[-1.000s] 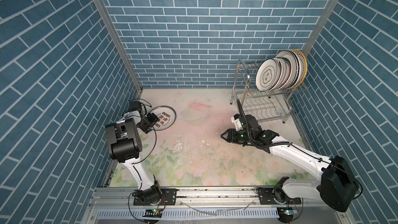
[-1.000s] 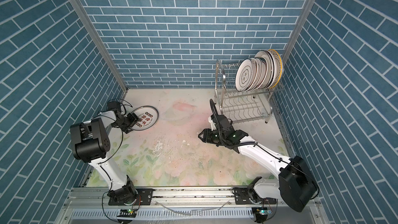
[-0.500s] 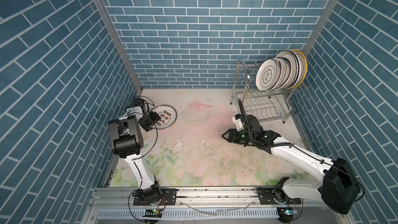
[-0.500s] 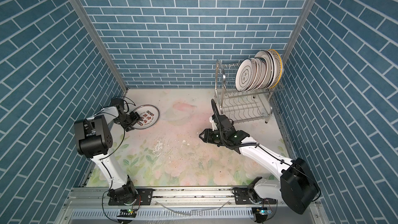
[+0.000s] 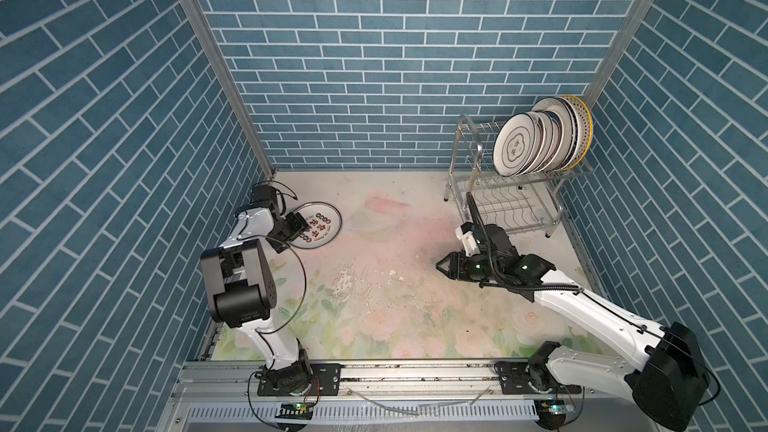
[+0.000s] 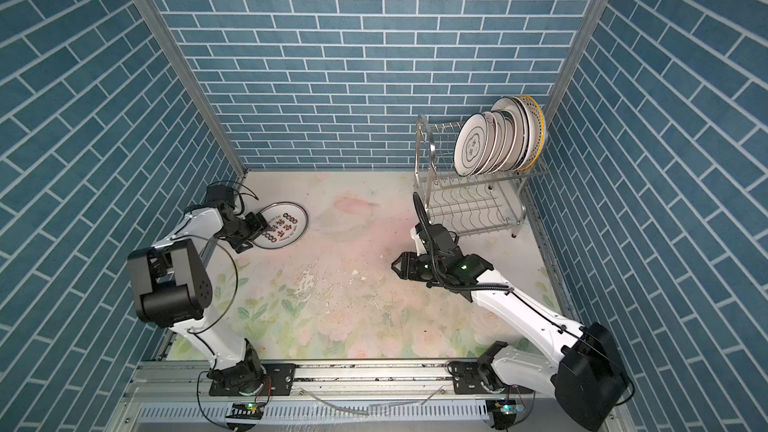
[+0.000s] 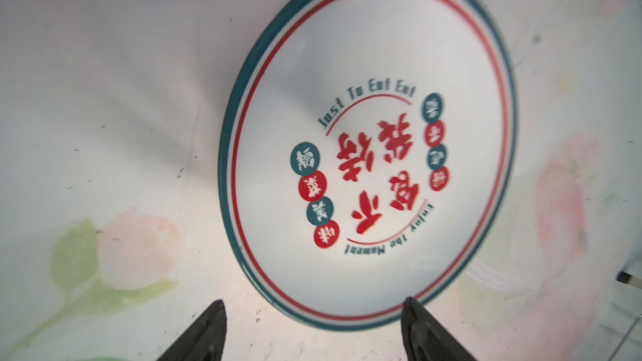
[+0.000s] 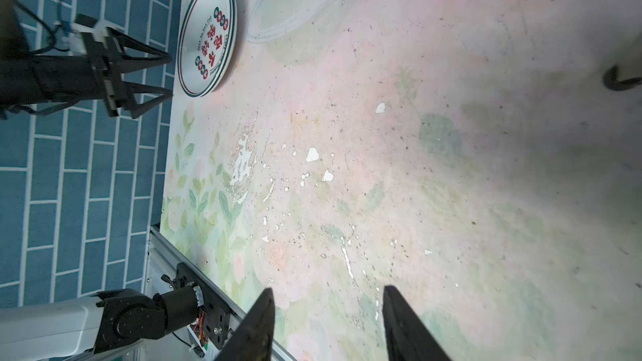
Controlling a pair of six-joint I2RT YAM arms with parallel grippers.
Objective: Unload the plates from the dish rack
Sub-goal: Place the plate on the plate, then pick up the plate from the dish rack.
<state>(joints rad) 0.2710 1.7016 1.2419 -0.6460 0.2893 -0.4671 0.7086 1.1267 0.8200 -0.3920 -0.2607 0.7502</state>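
Several white plates (image 5: 540, 139) (image 6: 494, 143) stand on edge in the upper tier of the dish rack (image 5: 467, 135) (image 6: 428, 139) at the back right. Another plate (image 5: 318, 226) (image 6: 284, 224) (image 7: 368, 154) (image 8: 206, 36), with a teal rim and red characters, lies flat at the far left of the table. A second rim shows under it. My left gripper (image 5: 300, 223) (image 6: 262, 224) (image 7: 312, 305) is open at this plate's near edge and holds nothing. Over the table's right middle, in front of the rack, my right gripper (image 5: 441, 265) (image 6: 395, 268) (image 8: 326, 293) is open and empty.
The rack's lower tier (image 5: 505, 205) holds no plates. Blue brick walls close in the floral mat (image 5: 374, 284) at the back and on both sides. A metal rail (image 5: 415, 371) with both arm bases runs along the front edge.
My left gripper has opened a little wider and shifted slightly along the flat plate's edge. The right arm has barely moved.
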